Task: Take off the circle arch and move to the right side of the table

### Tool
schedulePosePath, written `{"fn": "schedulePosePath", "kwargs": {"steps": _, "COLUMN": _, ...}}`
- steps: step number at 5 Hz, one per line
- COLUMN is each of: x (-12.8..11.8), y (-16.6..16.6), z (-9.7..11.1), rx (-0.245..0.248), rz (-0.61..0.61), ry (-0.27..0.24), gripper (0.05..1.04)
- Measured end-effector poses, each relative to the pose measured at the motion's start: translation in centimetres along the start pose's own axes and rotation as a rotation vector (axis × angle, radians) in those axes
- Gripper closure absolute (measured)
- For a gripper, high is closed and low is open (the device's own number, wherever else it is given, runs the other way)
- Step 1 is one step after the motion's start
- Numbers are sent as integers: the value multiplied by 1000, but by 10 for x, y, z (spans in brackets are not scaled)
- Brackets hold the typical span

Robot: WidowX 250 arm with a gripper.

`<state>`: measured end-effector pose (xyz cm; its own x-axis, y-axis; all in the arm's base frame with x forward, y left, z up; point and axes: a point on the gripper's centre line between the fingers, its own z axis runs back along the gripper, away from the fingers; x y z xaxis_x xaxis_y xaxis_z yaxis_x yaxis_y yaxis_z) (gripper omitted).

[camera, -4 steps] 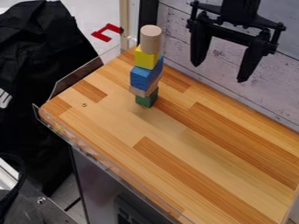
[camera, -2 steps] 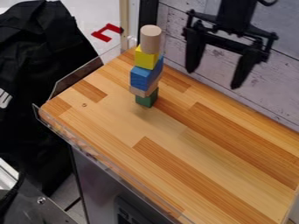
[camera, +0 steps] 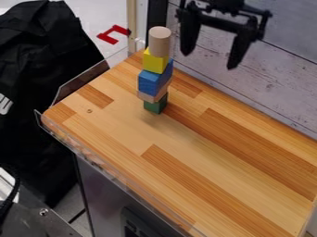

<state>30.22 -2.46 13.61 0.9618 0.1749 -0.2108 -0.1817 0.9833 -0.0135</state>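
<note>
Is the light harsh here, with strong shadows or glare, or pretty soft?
In the camera view it looks soft: a faint, smudgy shadow on the wooden table by the foot of the green block, no strong glare on the wood, and the black gripper nearly a silhouette against the pale wall.

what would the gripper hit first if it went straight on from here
Probably the top of the block tower: the gripper is moving level, and the tower stands the way it's heading, left of it in the picture. Depth is unclear, so that's a guess.
</note>
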Motion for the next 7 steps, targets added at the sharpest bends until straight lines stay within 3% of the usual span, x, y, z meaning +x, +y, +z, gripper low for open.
{"fn": "schedulePosePath", "kwargs": {"steps": 3, "x": 13, "y": 45, "z": 19, "rx": -12, "rz": 86, "ry": -30, "gripper": 84}}
{"fn": "schedulePosePath", "kwargs": {"steps": 4, "x": 15, "y": 60, "z": 18, "rx": -20, "rz": 122, "ry": -23, "gripper": 84}}
{"fn": "schedulePosePath", "kwargs": {"steps": 7, "x": 18, "y": 69, "z": 2, "rx": -28, "rz": 156, "ry": 54, "gripper": 84}}
